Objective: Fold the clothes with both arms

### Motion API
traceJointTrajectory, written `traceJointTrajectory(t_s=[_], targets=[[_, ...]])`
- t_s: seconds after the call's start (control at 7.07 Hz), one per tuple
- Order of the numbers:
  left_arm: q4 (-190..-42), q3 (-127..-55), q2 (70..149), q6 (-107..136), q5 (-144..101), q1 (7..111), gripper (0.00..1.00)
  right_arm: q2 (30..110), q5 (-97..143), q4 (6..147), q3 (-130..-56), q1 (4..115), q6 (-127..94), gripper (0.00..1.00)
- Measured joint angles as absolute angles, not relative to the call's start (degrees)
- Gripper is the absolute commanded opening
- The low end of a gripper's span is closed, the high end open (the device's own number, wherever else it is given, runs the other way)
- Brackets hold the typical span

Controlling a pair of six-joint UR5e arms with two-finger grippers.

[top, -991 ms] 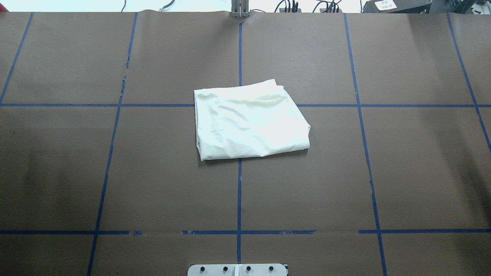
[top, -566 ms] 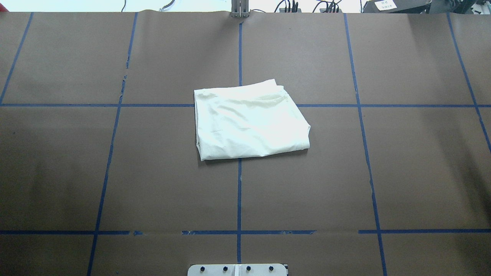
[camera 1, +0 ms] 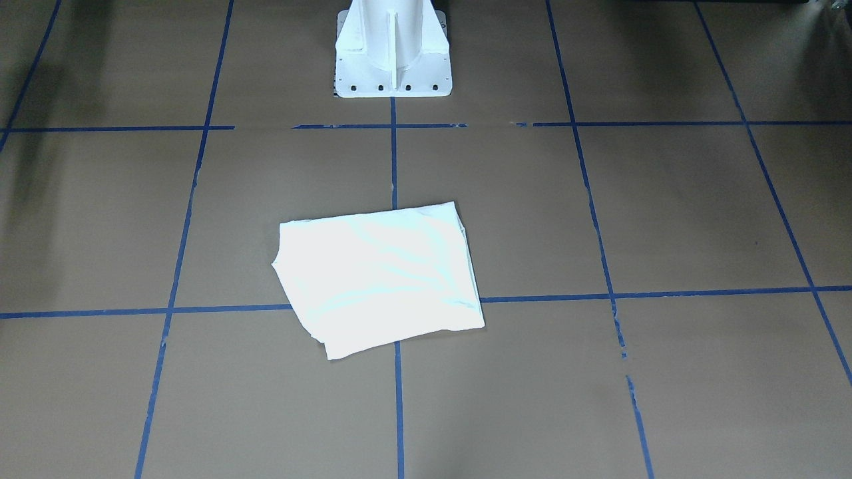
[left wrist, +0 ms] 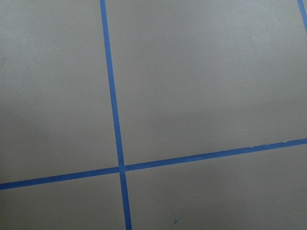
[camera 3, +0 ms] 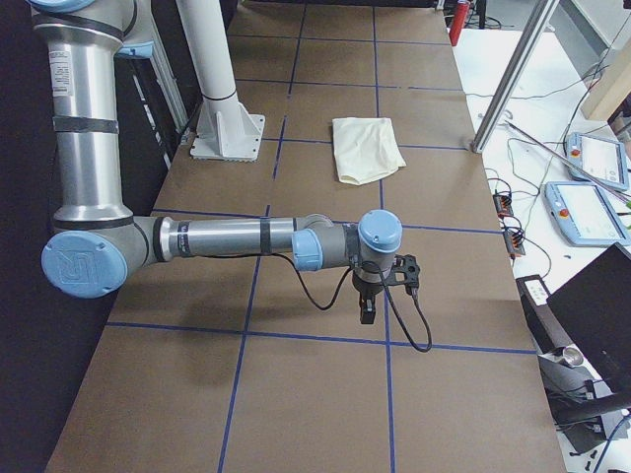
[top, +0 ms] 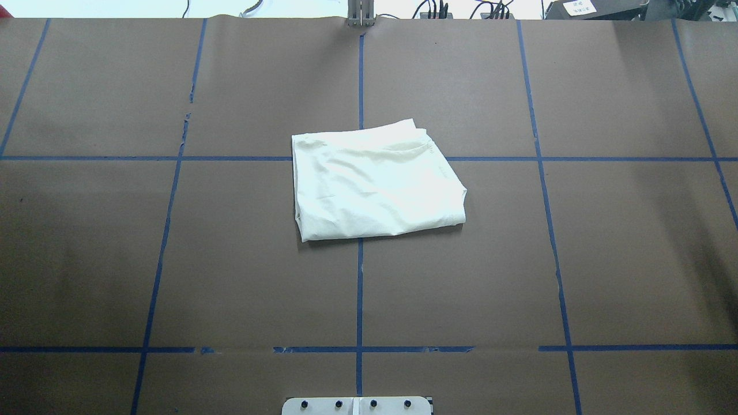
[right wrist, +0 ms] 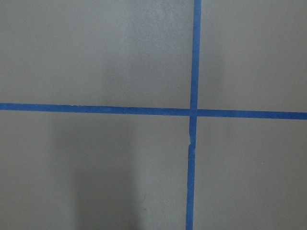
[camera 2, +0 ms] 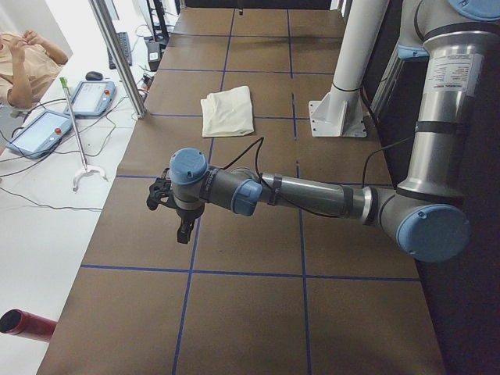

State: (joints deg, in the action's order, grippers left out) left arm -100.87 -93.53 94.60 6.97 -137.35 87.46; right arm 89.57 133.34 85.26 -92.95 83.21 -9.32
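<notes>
The cream shirt (top: 375,181) lies folded into a compact rectangle at the table's middle, plain side up, with no graphic showing. It also shows in the front view (camera 1: 379,276) and both side views (camera 2: 228,111) (camera 3: 367,148). Both arms are stretched low over the table's ends, far from the shirt. My left gripper (camera 2: 181,226) points down over bare brown paper; I cannot tell if it is open or shut. My right gripper (camera 3: 367,307) does the same at the other end; its state also cannot be told. Both wrist views show only paper and blue tape.
The white pedestal base (camera 1: 393,53) stands at the robot's side of the table. Blue tape lines (top: 360,288) grid the brown paper. Beyond the far edge are an operator (camera 2: 23,62), teach pendants (camera 2: 86,98) (camera 3: 592,212) and a metal post (camera 2: 117,55).
</notes>
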Motion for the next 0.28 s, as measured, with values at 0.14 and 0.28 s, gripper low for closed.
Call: traceJointTrajectory(t_s=[0.14,0.28], targets=[[-100.87,-93.60,94.49,6.99,-137.17,87.45,1.00,89.61,133.24,85.25,-92.93,83.18,-9.32,1.00],[-100.82,-93.60,94.38,7.08,-137.03,87.45,1.00,89.66,133.19,85.25,-92.91,83.16,-9.32,1.00]])
